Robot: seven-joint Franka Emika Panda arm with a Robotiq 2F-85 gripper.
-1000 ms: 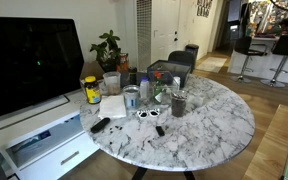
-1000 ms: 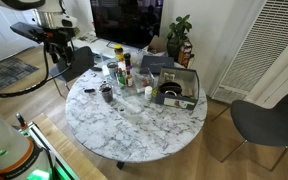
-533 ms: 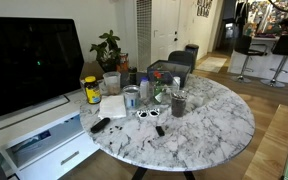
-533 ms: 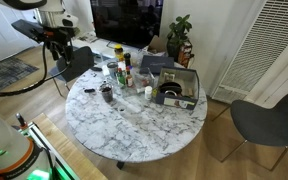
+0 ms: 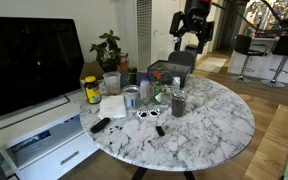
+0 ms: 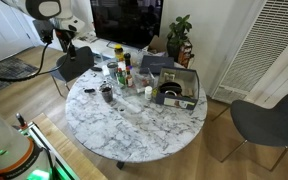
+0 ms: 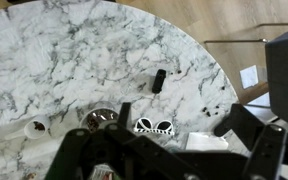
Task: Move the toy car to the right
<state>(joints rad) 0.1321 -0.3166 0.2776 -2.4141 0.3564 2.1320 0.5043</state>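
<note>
The toy car is a small black object lying on the white marble table, apart from the other things. It also shows near the table's front edge in an exterior view. My gripper hangs high above the table with its dark fingers spread wide and nothing between them. It shows high beyond the table's far side in an exterior view and past the table's edge in an exterior view.
Black-and-white sunglasses, a metal cup, a white napkin and a black remote lie near the car. A yellow jar, a can and a dark basket stand further back. Chairs surround the table.
The arm has swung into sight at the top of one exterior view and has shifted in the other. The things on the table have not moved.
</note>
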